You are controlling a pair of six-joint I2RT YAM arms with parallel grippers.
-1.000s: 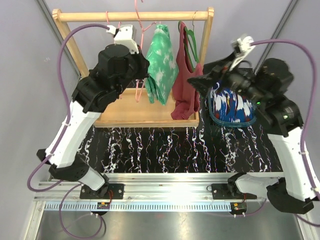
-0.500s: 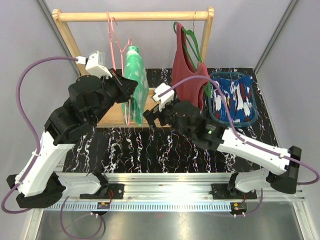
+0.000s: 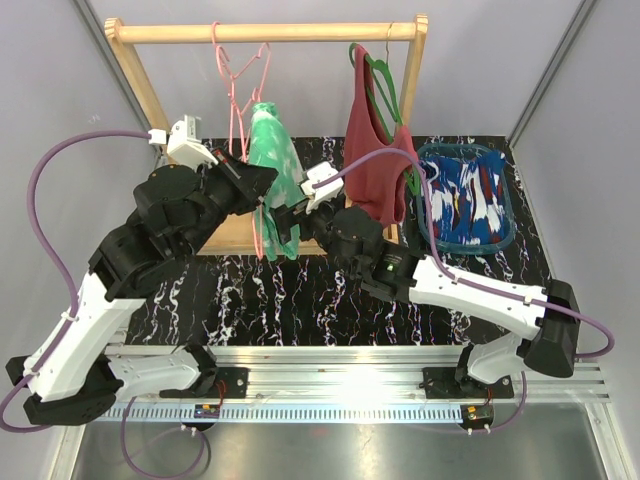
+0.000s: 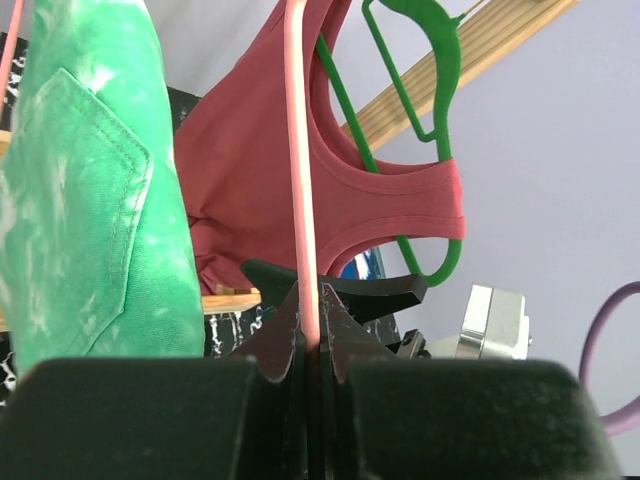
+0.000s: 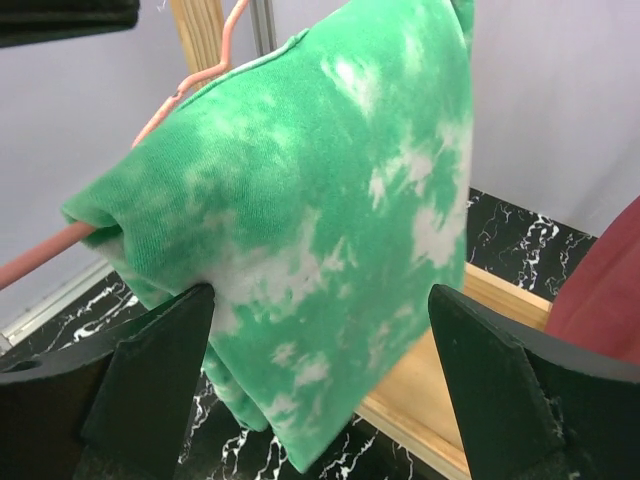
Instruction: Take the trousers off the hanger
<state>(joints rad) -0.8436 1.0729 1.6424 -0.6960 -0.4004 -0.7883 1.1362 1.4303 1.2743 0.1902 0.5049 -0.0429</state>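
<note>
Two trousers: the green pair (image 5: 320, 200) is hanging folded over one pink hanger (image 4: 300, 150) under the rail of the wooden rack (image 3: 265, 32), and the blue pair (image 3: 468, 200) is lying off any hanger in one teal-rimmed basket (image 3: 460, 148) on the table, right of the rack. One maroon tank top (image 3: 375, 165) is hanging on one green hanger (image 3: 378, 75) between them. The left gripper (image 4: 308, 345) is pinching the pink hanger's rod, fingers clamped on it; the right gripper (image 5: 320, 400) is straddling the green pair's lower part, fingers spread wide.
</note>
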